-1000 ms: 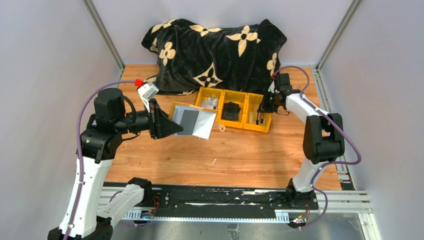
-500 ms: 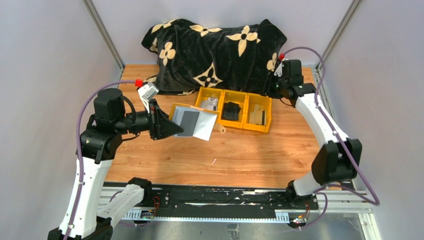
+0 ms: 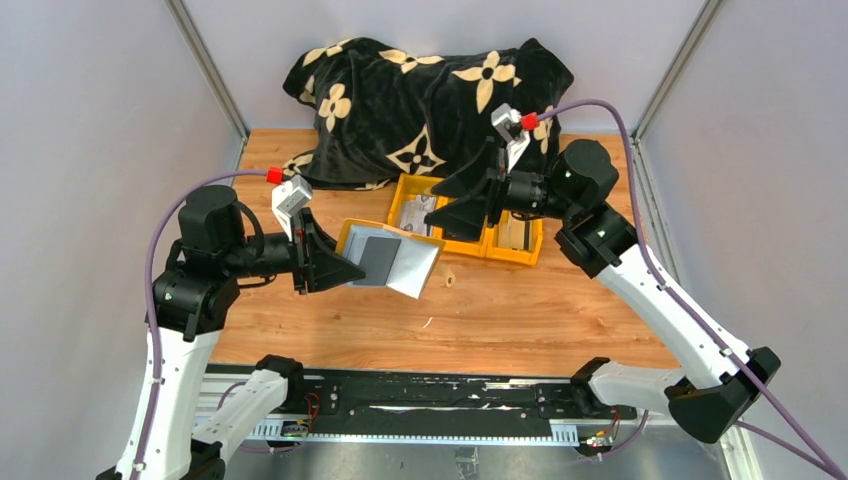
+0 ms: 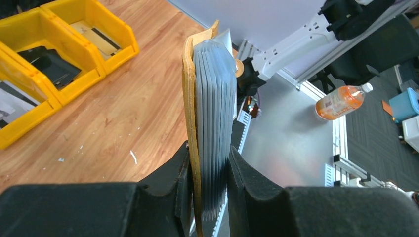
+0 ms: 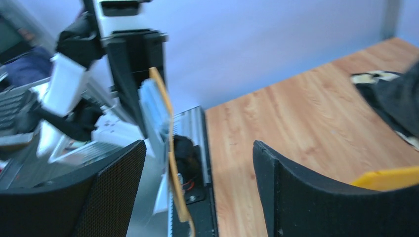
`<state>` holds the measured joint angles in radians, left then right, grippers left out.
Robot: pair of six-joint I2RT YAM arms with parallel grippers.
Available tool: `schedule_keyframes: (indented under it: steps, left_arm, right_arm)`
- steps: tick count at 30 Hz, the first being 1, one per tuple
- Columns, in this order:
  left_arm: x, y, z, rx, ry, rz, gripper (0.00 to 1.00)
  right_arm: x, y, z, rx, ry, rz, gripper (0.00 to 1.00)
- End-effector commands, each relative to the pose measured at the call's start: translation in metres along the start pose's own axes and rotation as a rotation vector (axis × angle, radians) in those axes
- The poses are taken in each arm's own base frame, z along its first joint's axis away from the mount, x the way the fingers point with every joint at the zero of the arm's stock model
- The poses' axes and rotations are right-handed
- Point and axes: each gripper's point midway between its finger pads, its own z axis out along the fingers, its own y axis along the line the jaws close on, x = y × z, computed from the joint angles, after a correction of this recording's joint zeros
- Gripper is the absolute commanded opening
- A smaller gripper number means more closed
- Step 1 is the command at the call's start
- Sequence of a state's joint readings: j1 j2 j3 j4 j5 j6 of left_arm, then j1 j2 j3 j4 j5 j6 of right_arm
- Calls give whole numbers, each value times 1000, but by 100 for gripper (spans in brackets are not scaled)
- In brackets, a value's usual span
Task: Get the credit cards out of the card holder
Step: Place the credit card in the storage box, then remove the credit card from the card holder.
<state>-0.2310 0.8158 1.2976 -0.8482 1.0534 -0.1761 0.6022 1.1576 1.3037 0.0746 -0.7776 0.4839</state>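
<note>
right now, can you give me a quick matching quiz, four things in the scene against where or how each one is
Things:
1 card holder
2 right fingers
3 yellow bins
4 blanket

States:
a spread open in the air
b heaped at the far edge of the table
c clamped between the left fingers
d in a row on the table

Pairs: 1-c, 2-a, 3-d, 4-b

My wooden table [image 3: 520, 320], stock: row of yellow bins [image 3: 515, 255]; black flowered blanket [image 3: 430, 100] touching behind the bins; white fleck [image 3: 428, 322] before them.
</note>
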Motion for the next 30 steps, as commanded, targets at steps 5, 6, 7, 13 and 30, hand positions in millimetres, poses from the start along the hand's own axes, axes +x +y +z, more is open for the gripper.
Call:
schedule_keyframes:
  steps: [5,6,7,13,30]
  left_arm:
    - [-2,-17,-4,67,-12,45,0]
    - [-2,-17,-4,68,-13,45,0]
    - [-2,-18,-4,69,-14,47,0]
    - [-3,-19,-5,68,-16,54,0]
    - [1,-16,-5,56,-17,77,31]
  right_arm:
    - [28,75,19,-298,103,-51,84]
    - [35,75,21,-297,127,-52,84]
    - [42,76,22,-297,153,-53,84]
    - [62,69,26,-265,212,-19,71]
    - [66,44,41,-129,201,116,0]
